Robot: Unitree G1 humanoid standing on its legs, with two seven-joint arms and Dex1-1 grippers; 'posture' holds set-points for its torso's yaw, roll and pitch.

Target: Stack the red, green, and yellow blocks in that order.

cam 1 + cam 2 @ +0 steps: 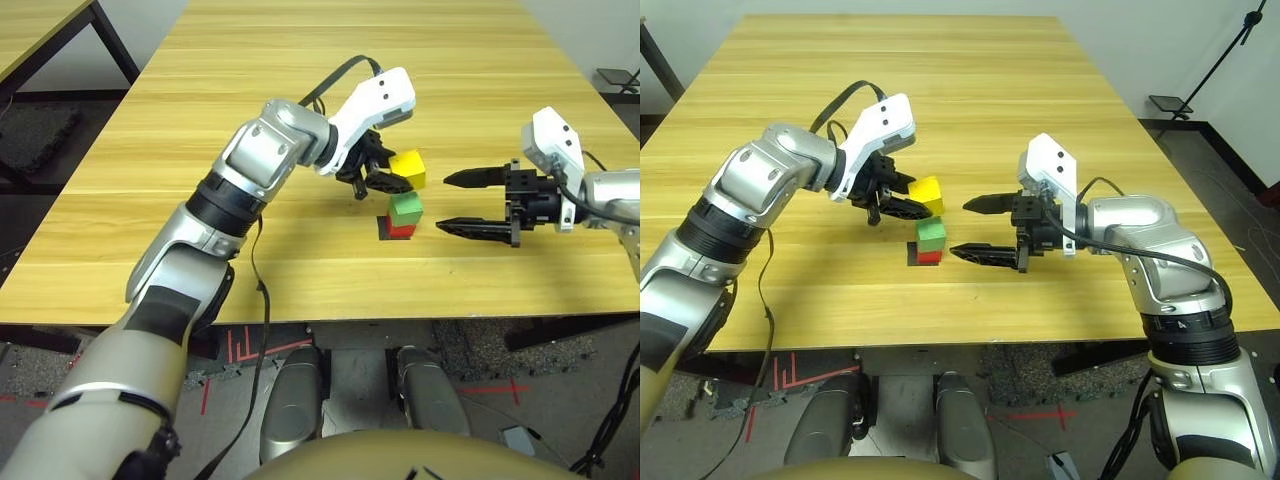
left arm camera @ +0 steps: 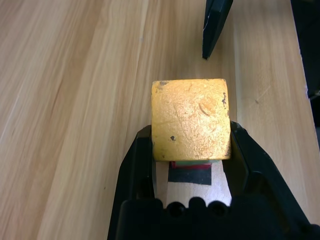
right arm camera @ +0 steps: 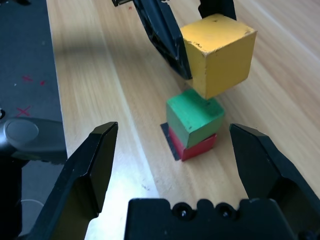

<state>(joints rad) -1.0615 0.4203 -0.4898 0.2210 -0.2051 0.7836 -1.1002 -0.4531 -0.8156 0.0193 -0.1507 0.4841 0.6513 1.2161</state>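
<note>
The red block (image 3: 196,145) rests on a flat black square patch (image 1: 385,230) on the table, and the green block (image 1: 405,209) sits on top of it, slightly twisted. My left gripper (image 1: 385,172) is shut on the yellow block (image 1: 408,168), holding it in the air just above the green block without touching it. The yellow block (image 2: 190,119) hides most of the stack in the left wrist view. My right gripper (image 1: 460,202) stands open just right of the stack, its fingers pointing at it with nothing between them.
The wooden table (image 1: 330,80) stretches far behind the blocks. A second table's corner (image 1: 40,30) shows at the far left. A black cable (image 1: 258,300) hangs off the left arm over the table's front edge.
</note>
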